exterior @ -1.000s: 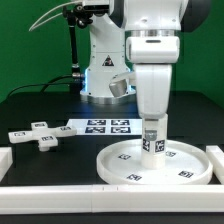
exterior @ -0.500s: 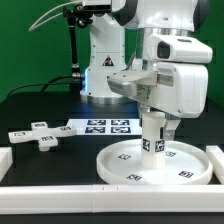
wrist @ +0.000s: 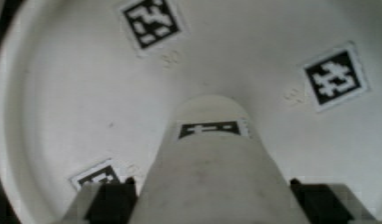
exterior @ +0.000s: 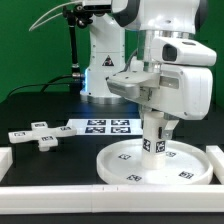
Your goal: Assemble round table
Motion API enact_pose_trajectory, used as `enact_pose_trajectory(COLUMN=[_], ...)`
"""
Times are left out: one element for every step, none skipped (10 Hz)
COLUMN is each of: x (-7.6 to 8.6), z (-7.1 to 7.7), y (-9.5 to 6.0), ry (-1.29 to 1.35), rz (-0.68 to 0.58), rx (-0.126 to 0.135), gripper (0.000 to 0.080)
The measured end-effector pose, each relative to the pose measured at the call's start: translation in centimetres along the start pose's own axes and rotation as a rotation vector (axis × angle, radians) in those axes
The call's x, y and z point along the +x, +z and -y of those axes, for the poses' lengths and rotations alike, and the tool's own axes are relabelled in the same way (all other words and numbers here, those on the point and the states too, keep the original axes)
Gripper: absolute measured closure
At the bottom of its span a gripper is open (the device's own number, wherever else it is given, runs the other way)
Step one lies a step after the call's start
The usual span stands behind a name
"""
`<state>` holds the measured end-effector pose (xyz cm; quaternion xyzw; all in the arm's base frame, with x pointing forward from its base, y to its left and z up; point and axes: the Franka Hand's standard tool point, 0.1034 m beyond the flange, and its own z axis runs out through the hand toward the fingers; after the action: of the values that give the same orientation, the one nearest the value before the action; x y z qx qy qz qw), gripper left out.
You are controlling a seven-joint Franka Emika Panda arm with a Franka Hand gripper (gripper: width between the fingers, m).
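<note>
The large round disc (exterior: 120,172) lies flat at the front of the table, tags up. The short thick cylinder leg (exterior: 152,141) stands upright at the disc's middle. My gripper (exterior: 153,122) comes straight down onto the leg's top and is closing on it. In the wrist view the leg (wrist: 214,150) runs between my two dark fingers (wrist: 106,200), which are closing on its sides, with the disc (wrist: 90,100) beneath. The small cross-shaped base (exterior: 38,133) lies apart on the black table toward the exterior view's left.
The marker board (exterior: 100,126) lies flat behind the disc. Plain white border blocks run along the front (exterior: 90,197) and stand at the left (exterior: 5,158) and right (exterior: 216,155). The robot's pedestal (exterior: 100,70) stands at the back.
Between one second and half a second ago my wrist turned about the upright leg, swinging the hand's body round. Since then the hand has shifted slightly and its fingers have moved closer together; leg and disc stay in place.
</note>
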<state>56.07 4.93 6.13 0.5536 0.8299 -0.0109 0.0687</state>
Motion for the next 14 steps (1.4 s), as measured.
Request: enact_pose_trajectory(x=[-0.04,-0.05,-0.08,-0.10,-0.10,-0.28,-0.50,-0.48,-0.41,-0.36,-0.35,-0.32,-0.30,-0.30], z=[0.02,0.03,0.04,0.05,0.04,0.01,0.20,0.28,0.25,0.18,0.16,0.14,0.14,0.14], y=[0.02,0.03,0.03,0.04,0.03,-0.01,0.06,0.11,0.09,0.10,0.11,0.10,0.10,0.09], ry=[0.001,0.002,0.036,0.038,0.060,0.239,0.382,0.495,0.653,0.766,0.802,0.878,0.953,1.008], rz=[0.000,0.000,0.000,0.000,-0.002,-0.009,-0.019,-0.024,-0.031,-0.033,-0.032,-0.032,-0.030,-0.028], rx=[0.000,0.001,0.001,0.001,0.001,0.001,0.011,0.030,0.051,0.069,0.067,0.069,0.071,0.072], gripper=[0.0390,0.0390,0.0390,0.0390,0.0390,0.0390,0.0390,0.0390,0.0390,0.0390,0.0390,0.0390,0.0390,0.0390])
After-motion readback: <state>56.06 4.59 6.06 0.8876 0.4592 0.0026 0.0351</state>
